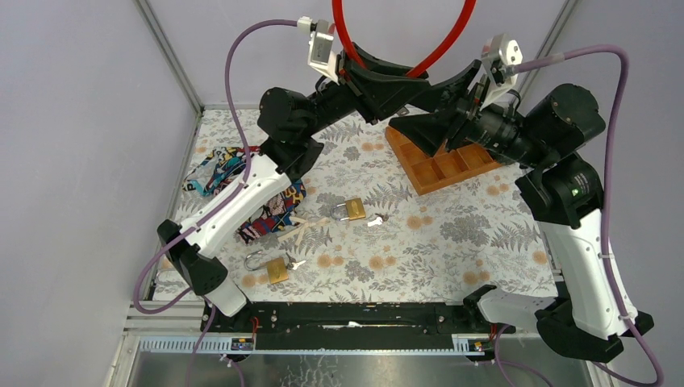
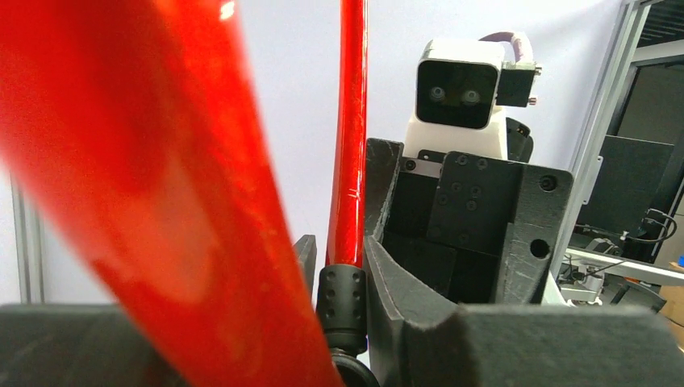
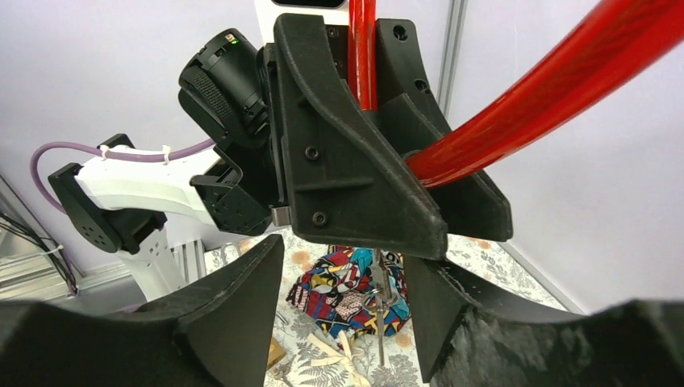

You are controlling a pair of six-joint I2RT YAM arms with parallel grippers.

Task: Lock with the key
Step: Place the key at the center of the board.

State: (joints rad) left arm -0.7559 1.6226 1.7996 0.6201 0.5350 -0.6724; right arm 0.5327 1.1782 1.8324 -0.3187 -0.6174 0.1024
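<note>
Judged partway through. Already lifted well above the far edge of the table (image 1: 460, 242): red cable lock (image 1: 442, 42), clamped close to its black collar (image 2: 343, 300) by the left gripper (image 1: 385, 90), jaws pressed tight on it. Opposite, the right gripper (image 3: 343, 260), jaws spread and pinching nothing. Hanging under the clamped part, a key (image 3: 378, 300), seemingly seated in the lock; turned or not, impossible to tell. Probably left to do: grasp that key, turn it, release.

Counted:
- one cable lock
- one brass padlock (image 1: 353, 210) mid-table, with a small key (image 1: 376, 219) beside it
- a second brass padlock (image 1: 277, 271) toward the near left corner, likewise with a key
- one wooden tray (image 1: 440, 165) toward the far right corner
- patterned cloth (image 1: 273, 214) by the left edge, one piece or two impossible to tell behind the arm
</note>
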